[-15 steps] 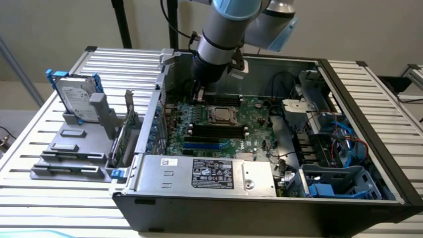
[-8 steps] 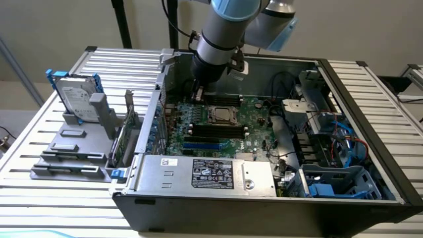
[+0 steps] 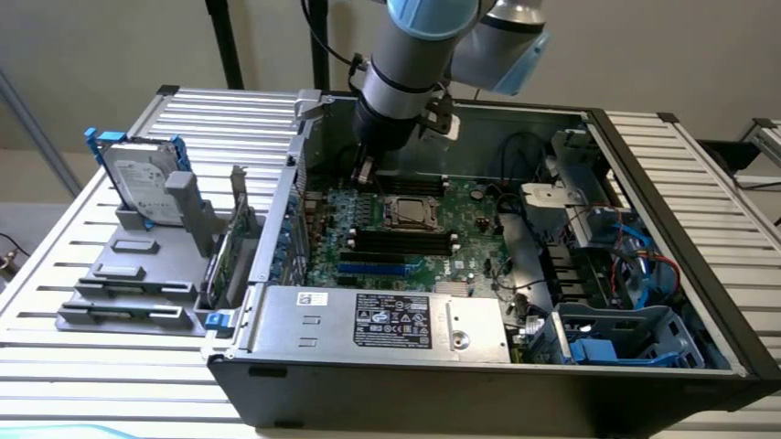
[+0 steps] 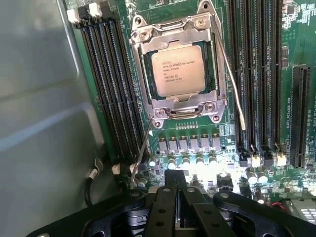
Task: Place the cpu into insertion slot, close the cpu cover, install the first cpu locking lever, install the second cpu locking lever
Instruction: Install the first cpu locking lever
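The cpu (image 4: 177, 69) has a dull, brushed-metal face; the cpu cover (image 4: 170, 30) is brighter bare metal. The board (image 4: 296, 49) is glossy green, the memory slots (image 4: 106, 89) black plastic, the hand (image 4: 178, 174) matt black.

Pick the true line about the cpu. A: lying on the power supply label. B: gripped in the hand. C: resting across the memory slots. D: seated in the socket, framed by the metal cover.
D: the cpu shows through the window of the cpu cover lying over it.
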